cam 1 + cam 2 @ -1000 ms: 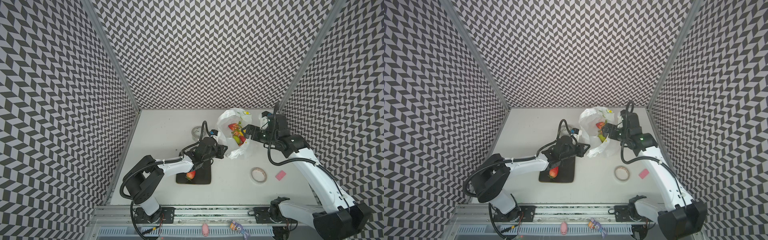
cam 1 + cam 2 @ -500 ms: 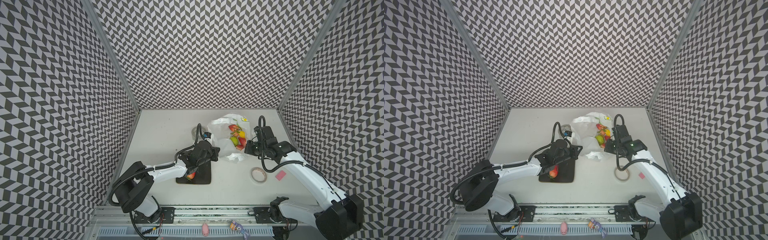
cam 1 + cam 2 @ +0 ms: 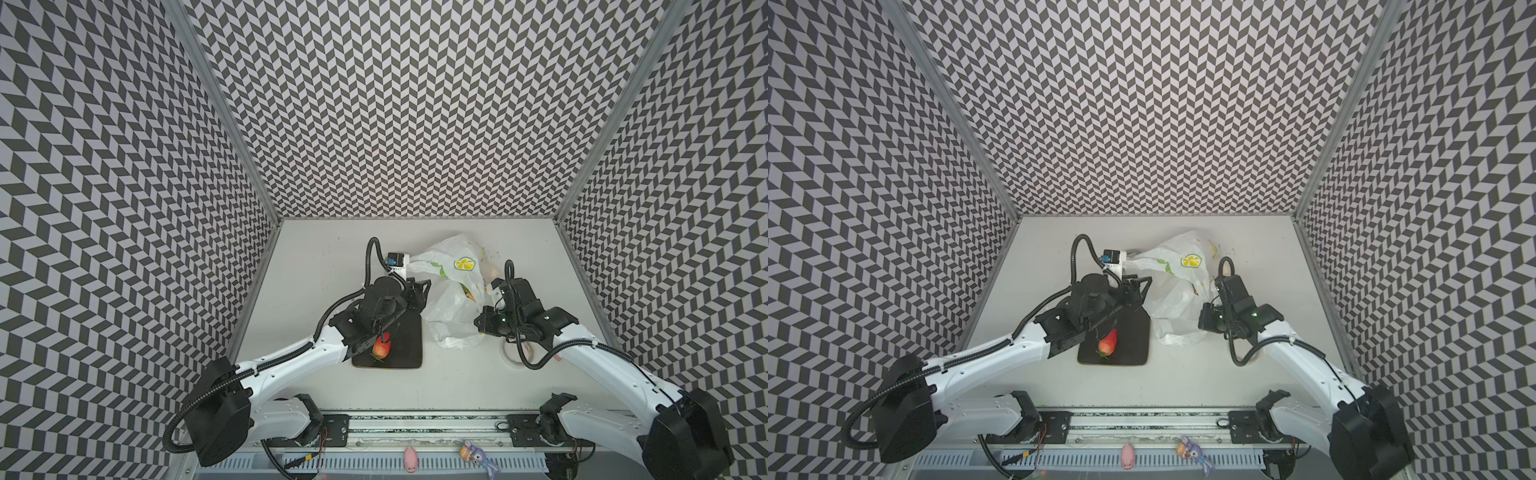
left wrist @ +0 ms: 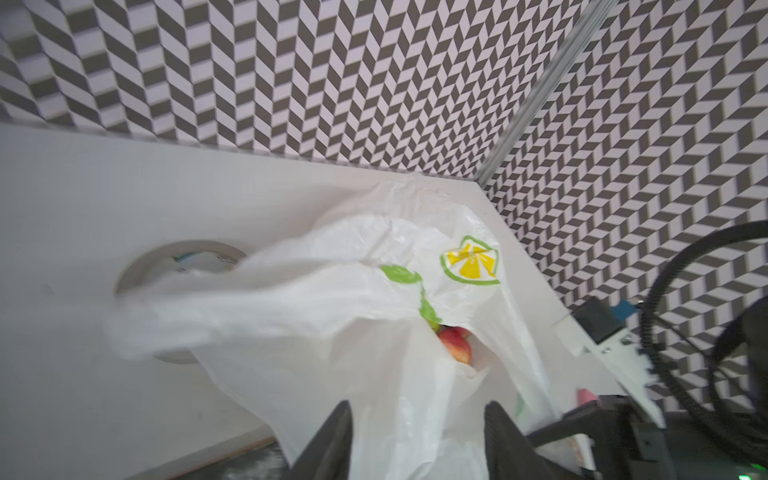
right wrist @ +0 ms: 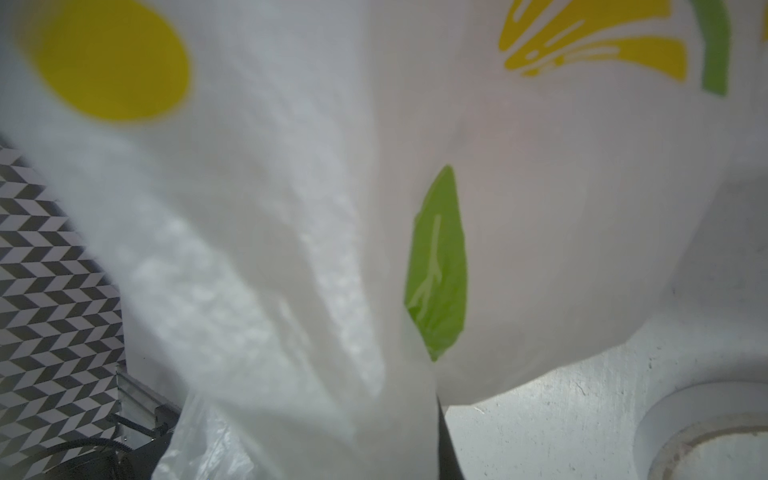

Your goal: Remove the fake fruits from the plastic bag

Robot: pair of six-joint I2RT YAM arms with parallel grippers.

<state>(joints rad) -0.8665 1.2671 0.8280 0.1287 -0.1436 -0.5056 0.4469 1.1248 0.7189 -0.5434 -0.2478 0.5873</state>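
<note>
One strawberry (image 3: 381,347) lies out on the black mat (image 3: 405,345), long axis front to back, tip toward the rear wall. Other fake fruits (image 4: 456,347) show inside the plastic bag (image 3: 449,299), slumped on the bench (image 3: 457,386) just beside the mat. Your left tool (image 4: 415,440) stands open at the bag's mouth; your right tool (image 3: 482,326) pinches its film.

Black mat (image 3: 407,347) on white table (image 3: 316,266), tape roll (image 4: 137,266) (half covered), pink pig toy (image 3: 410,459)
</note>
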